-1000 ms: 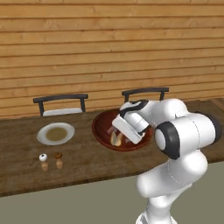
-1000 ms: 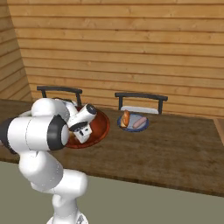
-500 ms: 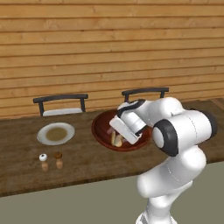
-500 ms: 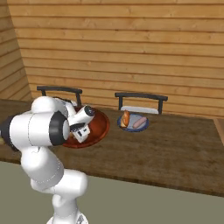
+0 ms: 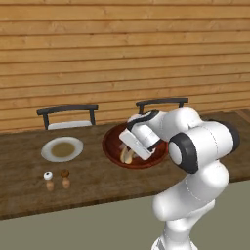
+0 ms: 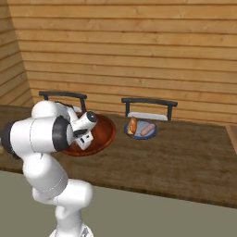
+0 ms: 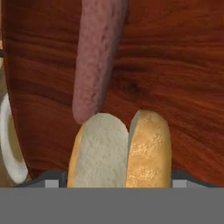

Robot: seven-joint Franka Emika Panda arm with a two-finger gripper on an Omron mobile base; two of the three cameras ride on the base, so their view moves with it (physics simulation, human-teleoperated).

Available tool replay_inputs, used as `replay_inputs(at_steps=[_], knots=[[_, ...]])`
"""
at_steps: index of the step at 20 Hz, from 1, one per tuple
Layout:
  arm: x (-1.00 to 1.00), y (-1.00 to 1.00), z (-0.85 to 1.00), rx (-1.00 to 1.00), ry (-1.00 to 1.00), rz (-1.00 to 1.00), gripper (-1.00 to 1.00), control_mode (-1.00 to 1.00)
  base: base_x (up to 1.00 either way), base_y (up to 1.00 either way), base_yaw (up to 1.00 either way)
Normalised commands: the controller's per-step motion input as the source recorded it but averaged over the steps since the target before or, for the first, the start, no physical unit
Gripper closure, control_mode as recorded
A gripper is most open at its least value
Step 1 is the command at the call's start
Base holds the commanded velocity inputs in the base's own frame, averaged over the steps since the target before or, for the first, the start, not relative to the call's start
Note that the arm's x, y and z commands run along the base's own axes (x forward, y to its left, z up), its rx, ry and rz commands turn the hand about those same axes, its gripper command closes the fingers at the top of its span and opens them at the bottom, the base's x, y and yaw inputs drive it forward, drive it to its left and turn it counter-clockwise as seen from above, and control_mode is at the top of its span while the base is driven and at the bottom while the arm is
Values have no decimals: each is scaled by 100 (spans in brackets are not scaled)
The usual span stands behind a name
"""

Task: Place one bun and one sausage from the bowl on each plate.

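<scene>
Arm folded forward, hand dipped into the reddish-brown bowl [image 5: 113,138].

Elbow raised and bent on the near side of the bowl, wrist angled down and toward its middle, gripper [image 5: 128,152] low over the bun [image 7: 120,151] inside. Seen along the hand: split bun between the fingers, one sausage [image 7: 97,57] lying beyond it, its end touching the bun. Cannot tell whether jaws press the bun or stand apart. Left of the bowl, pale plate [image 5: 62,149], bare. Right of the bowl, bluish plate [image 6: 141,130] carrying a bun and a sausage.
</scene>
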Motion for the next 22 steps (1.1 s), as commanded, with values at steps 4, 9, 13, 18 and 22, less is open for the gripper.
replay_inputs(at_steps=[4,9,13,18,22], knots=[[-53,-37,69,0,-2,-1,100,-100,0,0,0],[-56,-61,87,-1,5,-7,100,-100,0,0,0],[-37,-43,82,-13,7,-6,100,-100,0,0,0],[-22,-16,61,-30,7,-5,100,-100,0,0,0],[-26,-5,25,-43,0,-1,100,-100,0,0,0]])
